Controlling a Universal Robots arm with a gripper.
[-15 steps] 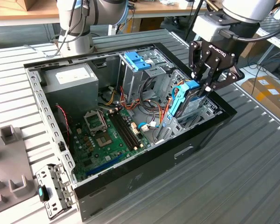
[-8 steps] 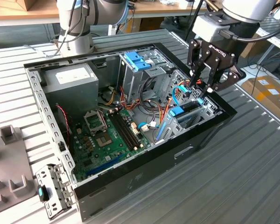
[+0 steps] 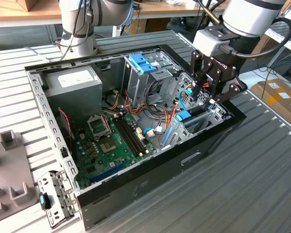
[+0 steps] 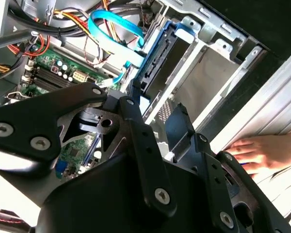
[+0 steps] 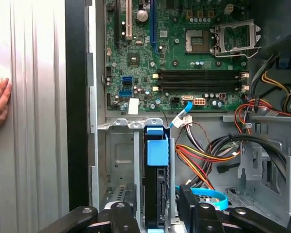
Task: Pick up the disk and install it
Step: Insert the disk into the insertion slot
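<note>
In the metal bay (image 5: 117, 160) — blue-railed disk (image 5: 158, 194) upright | fingers (image 5: 122, 216) spread apart, empty

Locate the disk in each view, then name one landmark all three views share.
Exterior view: disk standing in the metal bay, the exterior view's right.
First wrist view: disk in the bay, beside the coloured wires.
Second wrist view: disk in the bay, beside the light-blue cable.
Shared landmark: green motherboard.
</note>
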